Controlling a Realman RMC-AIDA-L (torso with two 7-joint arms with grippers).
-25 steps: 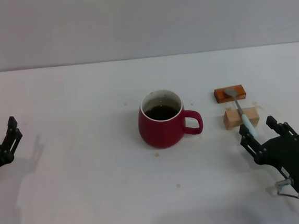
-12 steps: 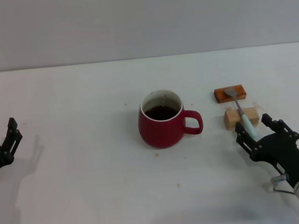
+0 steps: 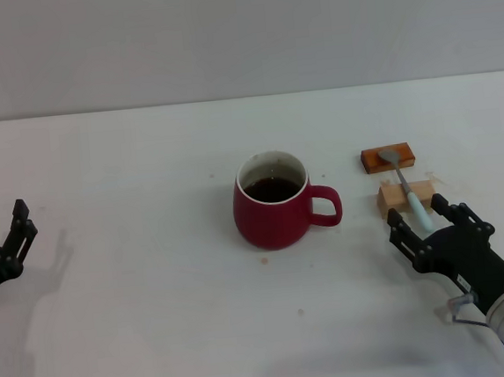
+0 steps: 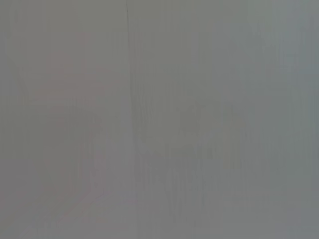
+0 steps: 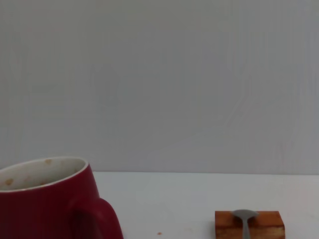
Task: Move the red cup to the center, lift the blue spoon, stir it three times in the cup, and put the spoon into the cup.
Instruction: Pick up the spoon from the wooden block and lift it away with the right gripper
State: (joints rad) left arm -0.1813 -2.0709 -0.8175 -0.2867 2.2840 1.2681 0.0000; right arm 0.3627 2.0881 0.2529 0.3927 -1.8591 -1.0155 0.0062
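Two grippers were in view. Left gripper [image 3: 17,228] was parked at the worktop's [image 3: 140,322] far left, jaw state not discernible. Cup [image 3: 272,202] stood centrally, holding dark liquid. Spoon [image 3: 406,187] lay bridged across two blocks [image 3: 388,157], right of the cup. Right gripper [image 3: 424,220], spread wide, straddled the handle end. Light, slim and probably slippery, the spoon suits a mid-handle grasp.

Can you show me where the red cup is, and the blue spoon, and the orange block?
red cup [image 3: 270,218]: head view, front of its body.
blue spoon [image 3: 417,210]: head view, pale handle.
orange block [image 3: 376,159]: head view, left part of its top.
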